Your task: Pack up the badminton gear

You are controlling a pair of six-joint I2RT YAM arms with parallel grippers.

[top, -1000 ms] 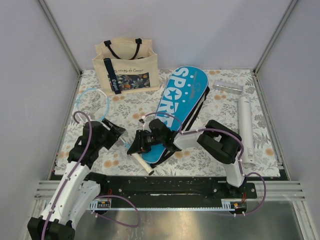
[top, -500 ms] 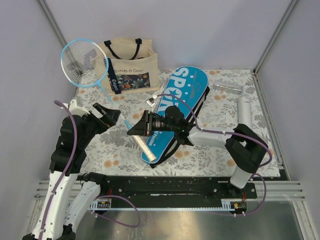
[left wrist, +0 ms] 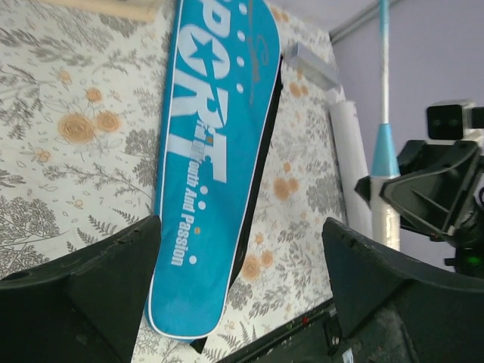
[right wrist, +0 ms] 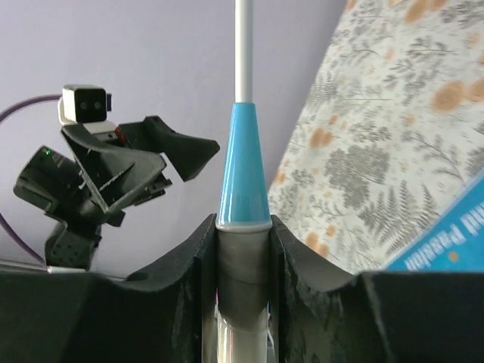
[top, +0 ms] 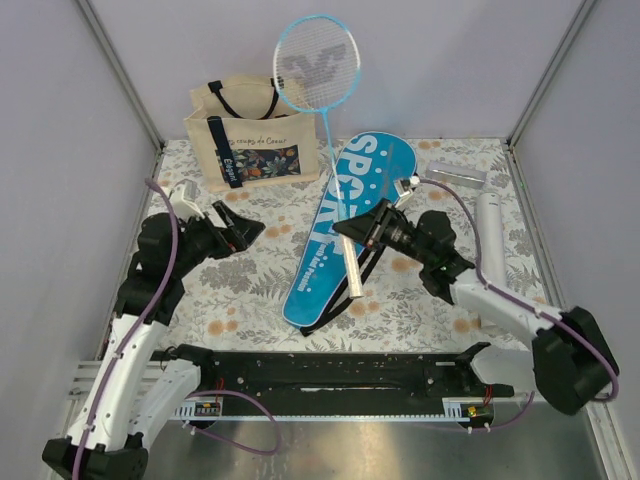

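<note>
My right gripper [top: 352,230] is shut on the white handle of a racket [top: 316,62], holding it upright over the blue SPORT case [top: 362,178], head high in front of the back wall. The right wrist view shows the jaws [right wrist: 243,227] closed around the grip just below the blue cone [right wrist: 243,162]. My left gripper [top: 240,226] is open and empty, left of the case, above the mat. In the left wrist view the case [left wrist: 208,144], the white tube [left wrist: 348,162] and the held racket's shaft [left wrist: 383,106] show. The white tube [top: 490,250] lies at the right. A second racket is not in view.
The beige tote [top: 250,135] with black straps stands at the back left. A small silver box [top: 456,175] lies at the back right beside the tube. The floral mat [top: 250,290] covers the table; walls close in on the left, right and back.
The right arm has swung the racket from the left side up and rightward to stand over the case. The left gripper no longer touches the racket and now sits open on the left.
</note>
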